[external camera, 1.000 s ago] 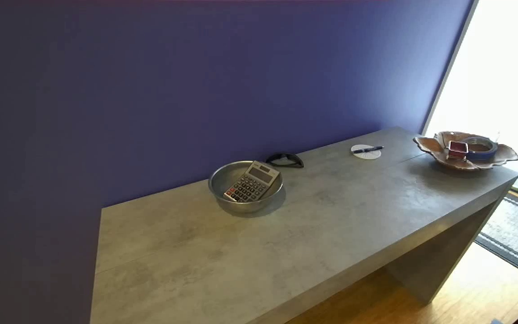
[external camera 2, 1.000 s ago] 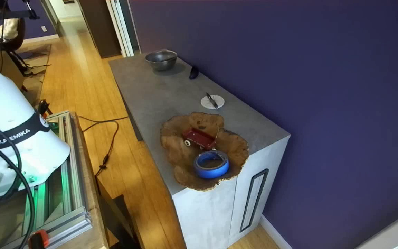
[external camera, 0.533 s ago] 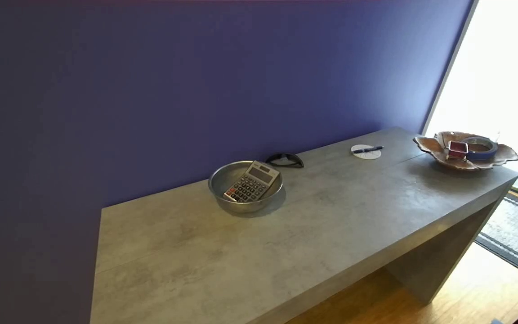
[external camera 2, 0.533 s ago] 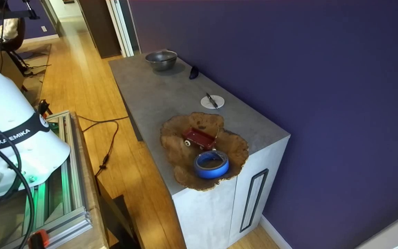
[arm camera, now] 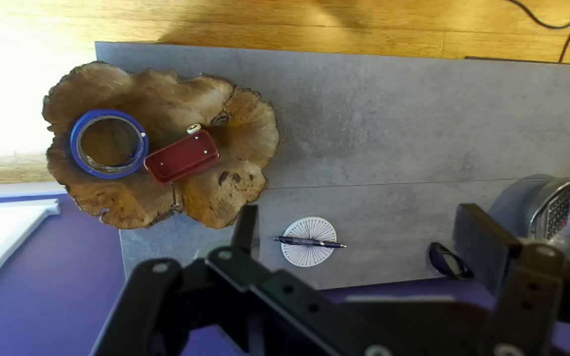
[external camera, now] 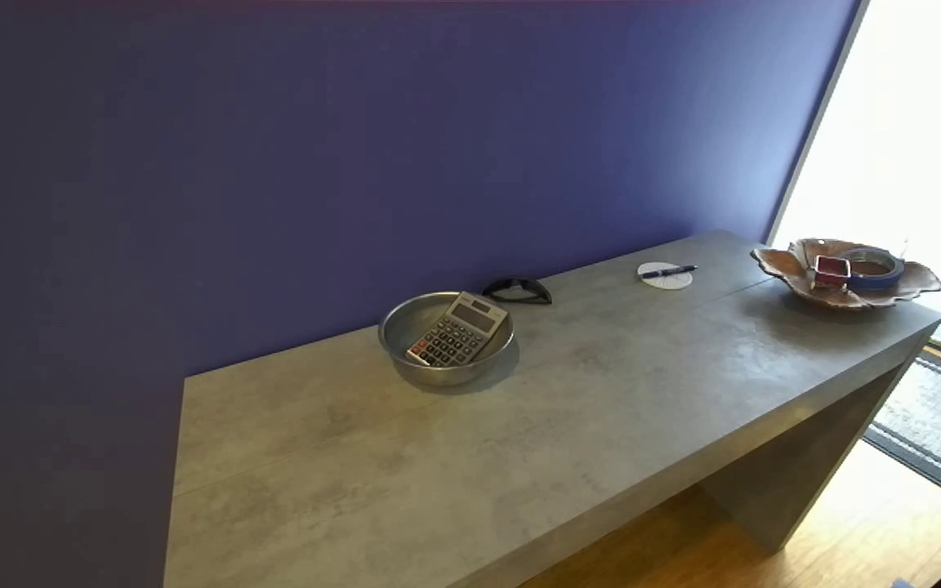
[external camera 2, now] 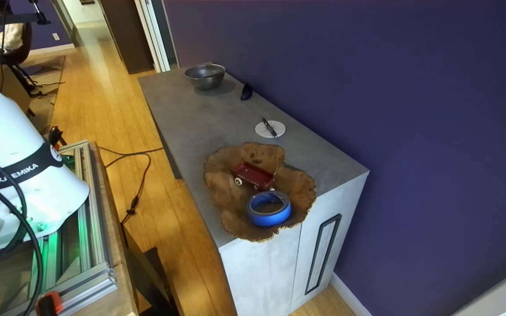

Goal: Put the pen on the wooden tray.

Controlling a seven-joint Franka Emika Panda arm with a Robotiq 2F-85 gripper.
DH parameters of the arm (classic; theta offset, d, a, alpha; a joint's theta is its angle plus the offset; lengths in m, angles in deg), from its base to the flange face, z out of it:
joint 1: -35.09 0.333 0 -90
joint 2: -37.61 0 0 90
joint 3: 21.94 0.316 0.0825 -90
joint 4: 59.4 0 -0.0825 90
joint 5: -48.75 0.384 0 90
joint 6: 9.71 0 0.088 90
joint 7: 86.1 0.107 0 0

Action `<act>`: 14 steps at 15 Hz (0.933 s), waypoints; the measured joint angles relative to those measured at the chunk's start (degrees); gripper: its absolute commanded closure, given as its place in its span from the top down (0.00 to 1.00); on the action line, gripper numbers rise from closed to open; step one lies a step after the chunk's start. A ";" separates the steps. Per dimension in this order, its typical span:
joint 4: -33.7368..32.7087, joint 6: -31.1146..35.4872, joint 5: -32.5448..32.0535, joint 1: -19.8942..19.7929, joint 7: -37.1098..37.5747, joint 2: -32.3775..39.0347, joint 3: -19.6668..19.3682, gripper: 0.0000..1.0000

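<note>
Transfer is judged wholly outstanding: grasp, carry and release all remain. The tray point(arm camera: 161, 113) awaits delivery. One gripper point(arm camera: 359, 232), in the wrist view, stands widely spread with nothing held. The pen point(arm camera: 309, 242) lies outside the tray, near its rim. Count, largest first: one table point(external camera: 405, 457), beneath the tray; one tray; one bowl point(external camera 2: 204, 83), well apart from the tray; one tape roll point(external camera 2: 270, 218), inside the tray; one calculator point(external camera: 458, 331), well apart from it; one toy wagon point(arm camera: 182, 157), inside it; one black curved object point(external camera 2: 246, 92), too unclear to name, well apart from it; one coaster point(arm camera: 309, 231), near it, bearing the pen; one pen.
</note>
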 measured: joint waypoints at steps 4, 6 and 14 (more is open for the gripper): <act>0.00 0.00 0.00 0.00 0.00 0.00 0.00 1.00; 0.00 0.00 0.00 0.00 0.00 0.00 0.00 1.00; 1.55 18.74 -0.38 4.96 -0.98 12.33 8.51 1.00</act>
